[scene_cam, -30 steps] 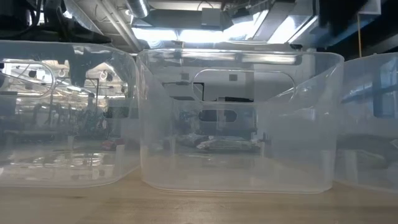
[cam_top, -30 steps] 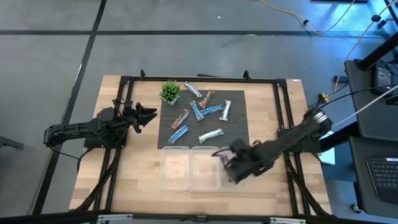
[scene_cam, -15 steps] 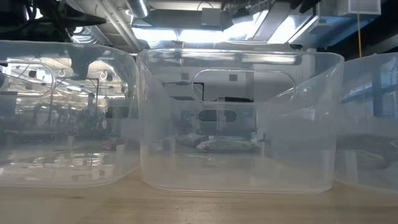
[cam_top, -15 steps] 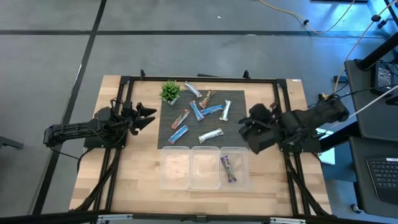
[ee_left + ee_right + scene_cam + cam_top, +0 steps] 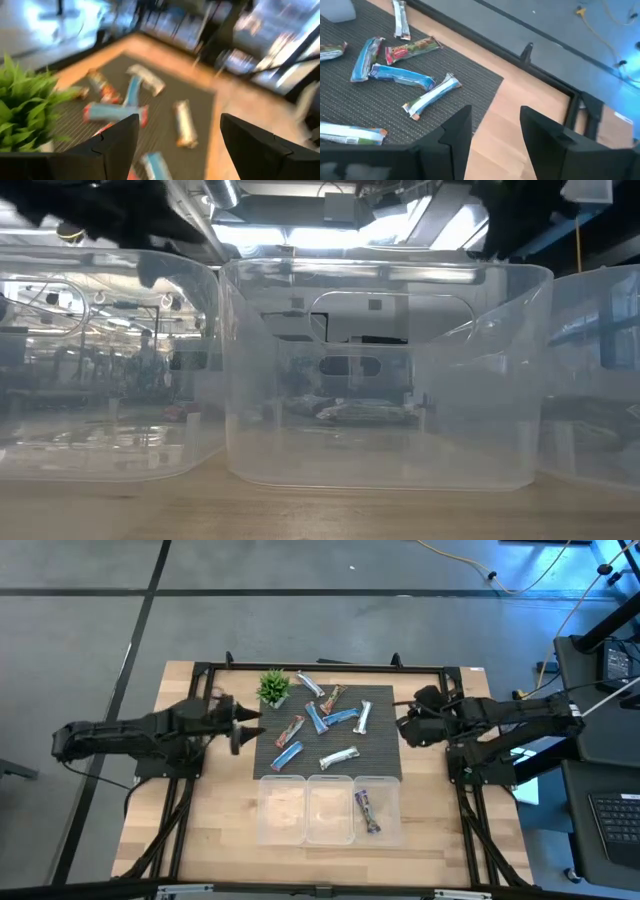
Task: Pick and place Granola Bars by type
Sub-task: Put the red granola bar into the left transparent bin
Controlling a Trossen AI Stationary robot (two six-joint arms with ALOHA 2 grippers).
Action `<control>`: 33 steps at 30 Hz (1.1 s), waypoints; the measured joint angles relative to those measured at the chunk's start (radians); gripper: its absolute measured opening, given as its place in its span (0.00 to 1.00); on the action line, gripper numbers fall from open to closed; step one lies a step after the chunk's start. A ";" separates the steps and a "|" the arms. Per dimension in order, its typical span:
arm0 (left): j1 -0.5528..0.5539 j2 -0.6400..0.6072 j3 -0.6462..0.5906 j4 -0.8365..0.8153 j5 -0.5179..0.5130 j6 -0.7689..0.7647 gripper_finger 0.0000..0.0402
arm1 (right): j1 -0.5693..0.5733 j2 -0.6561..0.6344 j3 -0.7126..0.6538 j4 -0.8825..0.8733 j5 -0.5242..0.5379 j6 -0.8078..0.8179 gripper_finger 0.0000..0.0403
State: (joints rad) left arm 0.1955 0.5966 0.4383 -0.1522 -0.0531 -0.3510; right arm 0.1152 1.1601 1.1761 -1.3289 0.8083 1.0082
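Several granola bars lie flat on the dark mat (image 5: 325,730): blue ones (image 5: 288,754), a silver-white one (image 5: 339,756), a red-brown one (image 5: 292,728). One dark purple bar (image 5: 368,811) lies on the floor of the right clear bin (image 5: 392,825). My left gripper (image 5: 247,726) hovers open at the mat's left edge, near the plant; its wrist view shows a blue bar (image 5: 115,111) ahead. My right gripper (image 5: 403,727) hovers open at the mat's right edge, and a silver-blue bar (image 5: 432,95) lies ahead of it.
Three clear bins stand in a row near the front edge: the left bin (image 5: 283,810), the middle bin (image 5: 330,810) and the right one. They fill the low view, middle bin (image 5: 380,370) in front. A small green plant (image 5: 272,686) stands at the mat's far left corner. Black frame rails (image 5: 460,710) border the table.
My right gripper has risen from over the right bin and swung toward the far edge, to the mat's right edge. The dark purple bar, hidden under it before, now lies in that bin. My left gripper has reached a little to the right, toward the mat.
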 joint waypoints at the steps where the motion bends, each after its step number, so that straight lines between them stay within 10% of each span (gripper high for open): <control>1: -0.006 0.064 0.050 -0.043 -0.010 0.016 0.67 | -0.019 -0.015 -0.021 0.045 -0.011 -0.050 0.42; 10: -0.106 0.615 0.464 -0.397 -0.118 0.062 0.67 | -0.179 -0.049 -0.094 0.300 -0.214 -0.501 0.42; 19: -0.162 1.049 0.783 -0.719 -0.167 -0.304 0.67 | -0.248 -0.048 -0.119 0.339 -0.237 -0.727 0.42; 33: -0.207 1.294 0.894 -0.802 -0.132 -0.630 0.67 | -0.271 -0.048 -0.119 0.346 -0.261 -0.838 0.42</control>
State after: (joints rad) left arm -0.0111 1.8907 1.3327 -0.9544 -0.1849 -0.9813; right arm -0.1562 1.1126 1.0569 -0.9833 0.5476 0.1703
